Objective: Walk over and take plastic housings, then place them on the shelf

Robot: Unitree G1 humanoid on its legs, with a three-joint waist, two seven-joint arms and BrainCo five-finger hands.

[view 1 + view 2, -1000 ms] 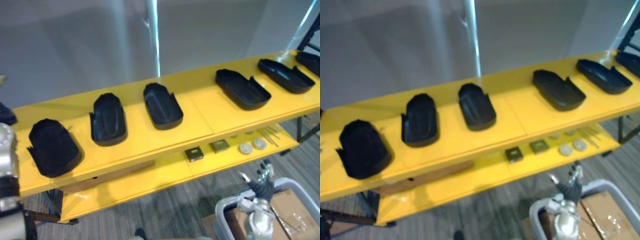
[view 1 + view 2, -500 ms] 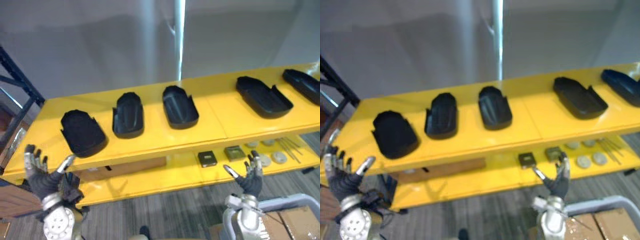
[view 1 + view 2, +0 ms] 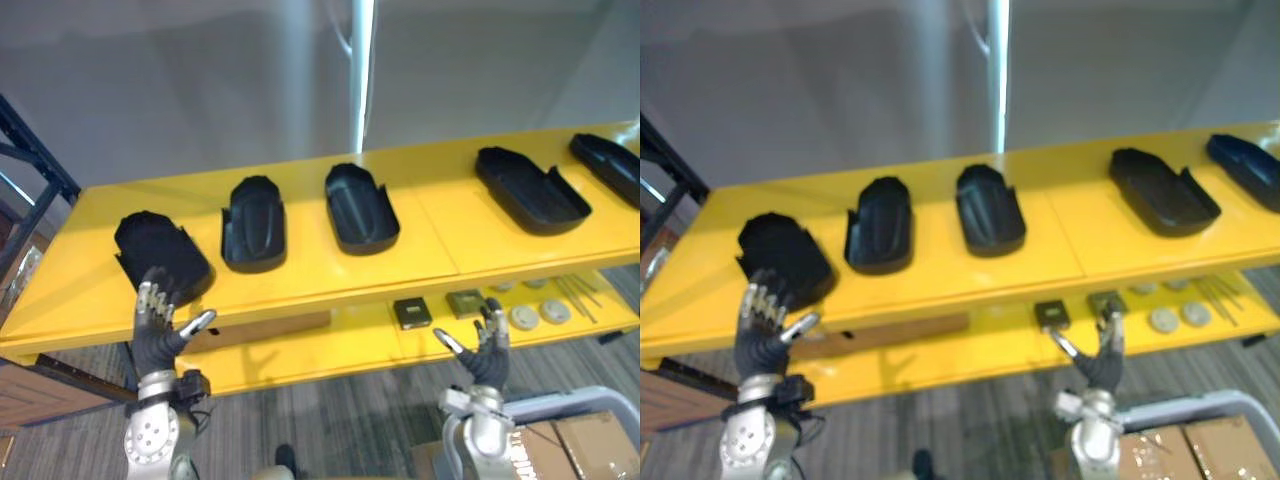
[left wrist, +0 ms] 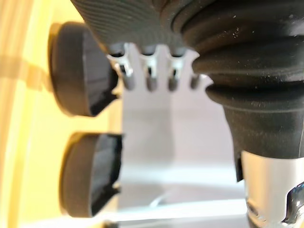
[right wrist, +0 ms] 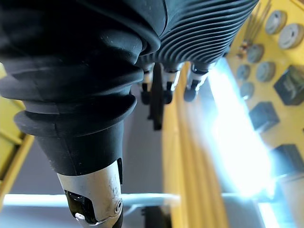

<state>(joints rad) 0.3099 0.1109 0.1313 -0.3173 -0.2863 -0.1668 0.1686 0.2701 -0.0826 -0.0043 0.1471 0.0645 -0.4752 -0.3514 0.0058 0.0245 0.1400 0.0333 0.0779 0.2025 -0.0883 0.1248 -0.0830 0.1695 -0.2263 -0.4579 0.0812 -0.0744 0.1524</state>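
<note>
Lining the yellow shelf (image 3: 430,235) by a grey wall (image 3: 180,90), housings (image 3: 360,208) rest; left hand (image 3: 155,343), right hand (image 3: 485,356) splayed empty.

Plastic housings (image 3: 252,222) matt black; shelf (image 3: 430,236) glossy yellow, probably painted metal.

My view: a grey room.
A grey wall (image 3: 150,90) with a bright vertical strip (image 3: 362,80) backs the yellow shelf (image 3: 430,240); grey carpet (image 3: 340,420) below.

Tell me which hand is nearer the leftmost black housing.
Left. The left hand sits just before that housing; the right hand is far to its right, near the lower shelf.
</note>
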